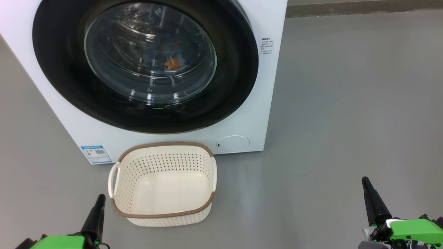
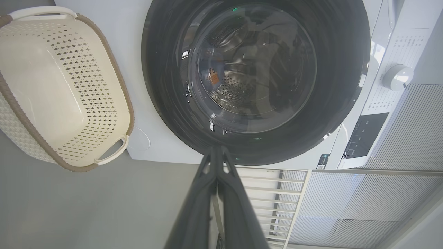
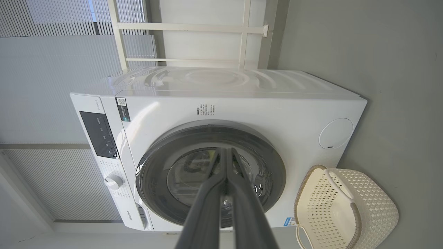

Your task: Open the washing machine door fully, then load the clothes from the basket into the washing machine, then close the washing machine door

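Fingers of the left gripper (image 1: 100, 201) and the right gripper (image 1: 366, 184) are pressed together, empty, near and low. The empty basket (image 1: 162, 144) is found just right of the left one. Farther off, the washing machine door (image 1: 238, 69) is shut with the clothes (image 1: 171, 61) inside.

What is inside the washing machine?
Behind the closed washing machine door, blue clothes with an orange print lie in the steel drum. The door's black ring hides the rest.
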Motion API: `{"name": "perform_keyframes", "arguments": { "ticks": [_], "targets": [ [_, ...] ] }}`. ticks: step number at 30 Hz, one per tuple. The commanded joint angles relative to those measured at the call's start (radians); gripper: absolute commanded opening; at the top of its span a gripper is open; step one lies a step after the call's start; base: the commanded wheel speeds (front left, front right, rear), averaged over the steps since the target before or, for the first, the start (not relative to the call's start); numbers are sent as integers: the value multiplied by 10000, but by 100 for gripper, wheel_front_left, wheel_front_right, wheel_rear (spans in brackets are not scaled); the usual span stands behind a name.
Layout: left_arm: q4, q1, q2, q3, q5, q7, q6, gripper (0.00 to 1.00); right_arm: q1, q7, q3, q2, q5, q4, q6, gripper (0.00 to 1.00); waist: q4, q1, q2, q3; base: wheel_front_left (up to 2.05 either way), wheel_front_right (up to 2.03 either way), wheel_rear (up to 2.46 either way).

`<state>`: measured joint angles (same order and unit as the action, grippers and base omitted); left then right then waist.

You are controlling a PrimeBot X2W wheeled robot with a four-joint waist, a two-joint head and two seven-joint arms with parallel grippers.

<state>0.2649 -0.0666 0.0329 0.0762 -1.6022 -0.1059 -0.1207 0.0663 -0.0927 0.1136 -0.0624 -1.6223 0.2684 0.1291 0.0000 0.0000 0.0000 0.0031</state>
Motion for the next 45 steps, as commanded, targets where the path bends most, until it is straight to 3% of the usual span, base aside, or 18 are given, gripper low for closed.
{"name": "perform_keyframes", "arguments": {
  "ticks": [1, 45],
  "targets": [
    [-197, -413, 197, 353, -83, -55, -100, 0, 399, -61, -177, -10, -11, -246, 16, 0, 0, 0, 0, 0, 0, 0, 0],
    [-197, -414, 185, 370, -68, -68, -100, 0, 407, -129, -92, 50, 59, -241, 16, 0, 0, 0, 0, 0, 0, 0, 0]
  ]
}}
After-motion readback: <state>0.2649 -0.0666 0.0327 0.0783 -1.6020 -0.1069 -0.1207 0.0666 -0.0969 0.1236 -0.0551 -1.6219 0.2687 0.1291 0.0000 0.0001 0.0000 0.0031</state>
